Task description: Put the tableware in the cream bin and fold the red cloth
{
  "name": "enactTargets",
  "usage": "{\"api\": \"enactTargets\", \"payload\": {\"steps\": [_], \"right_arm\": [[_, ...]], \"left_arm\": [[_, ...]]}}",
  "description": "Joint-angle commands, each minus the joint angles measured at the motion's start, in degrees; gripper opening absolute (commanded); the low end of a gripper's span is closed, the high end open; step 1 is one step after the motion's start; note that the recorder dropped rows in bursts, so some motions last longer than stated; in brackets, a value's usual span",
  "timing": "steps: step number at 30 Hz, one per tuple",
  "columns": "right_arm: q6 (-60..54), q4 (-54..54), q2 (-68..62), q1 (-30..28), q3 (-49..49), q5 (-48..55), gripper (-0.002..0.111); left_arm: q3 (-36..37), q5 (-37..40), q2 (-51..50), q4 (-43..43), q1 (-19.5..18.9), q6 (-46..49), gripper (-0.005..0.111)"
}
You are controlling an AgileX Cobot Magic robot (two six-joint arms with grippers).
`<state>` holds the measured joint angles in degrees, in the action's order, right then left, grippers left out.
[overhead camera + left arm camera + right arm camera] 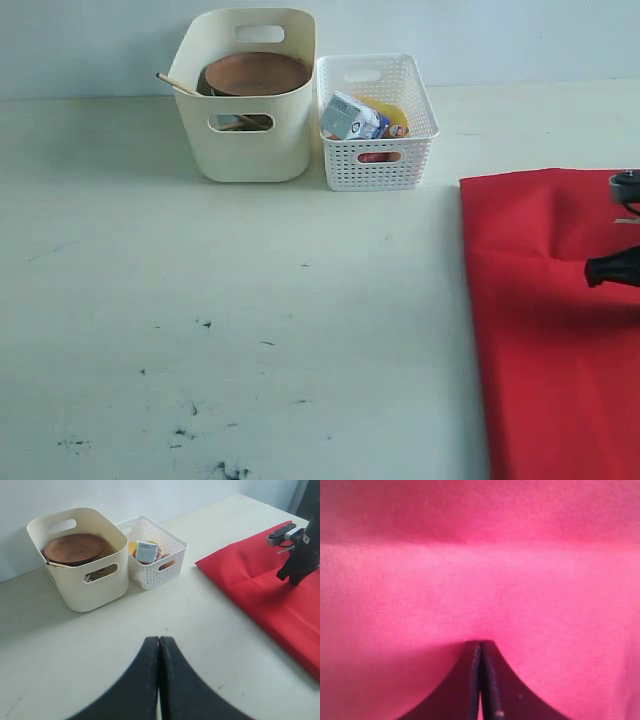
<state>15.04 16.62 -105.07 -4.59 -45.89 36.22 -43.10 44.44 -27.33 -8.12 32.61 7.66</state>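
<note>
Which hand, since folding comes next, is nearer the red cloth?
Right. The right hand is over the red cloth, shut; the left hand is over the table beside it.

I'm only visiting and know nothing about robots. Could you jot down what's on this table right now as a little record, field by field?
Cream bin: upright at the back, holding a round wooden plate; a wooden stick pokes over its rim
White basket: close beside the bin, holding a milk carton plus yellow and red items
Red cloth: lying flat on the table, creased
Left pincer: shut, empty, above bare table
Right pincer: shut, right at the cloth; whether it pinches fabric cannot be told
</note>
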Motion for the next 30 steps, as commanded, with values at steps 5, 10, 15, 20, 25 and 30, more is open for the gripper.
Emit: {"api": "enactTargets", "payload": {"steps": [5, 10, 15, 20, 25, 30], "right_arm": [[0.03, -0.11, -11.81, -1.38, -4.81, -4.07, 0.000], [0.03, -1.90, -17.45, -1.38, -12.31, -4.07, 0.000], [0.03, -5.35, -22.20, -1.38, -19.91, -3.37, 0.000], [-1.97, -11.77, -25.61, -1.38, -26.88, -2.70, 0.000], [-3.53, -18.60, -29.56, -1.38, -34.27, 0.16, 0.000], [-4.55, -23.40, -34.50, -1.38, -41.66, 3.15, 0.000]], "left_arm": [[0.37, -0.01, 0.23, 0.40, -0.17, -0.38, 0.000], [0.37, -0.01, 0.23, 0.40, -0.17, -0.38, 0.000], [0.37, -0.01, 0.23, 0.44, -0.17, -0.50, 0.000], [0.37, -0.01, 0.23, 0.44, -0.17, -0.50, 0.000], [0.37, -0.01, 0.23, 0.44, -0.17, -0.50, 0.000], [0.37, -0.01, 0.23, 0.44, -0.17, -0.75, 0.000]]}}
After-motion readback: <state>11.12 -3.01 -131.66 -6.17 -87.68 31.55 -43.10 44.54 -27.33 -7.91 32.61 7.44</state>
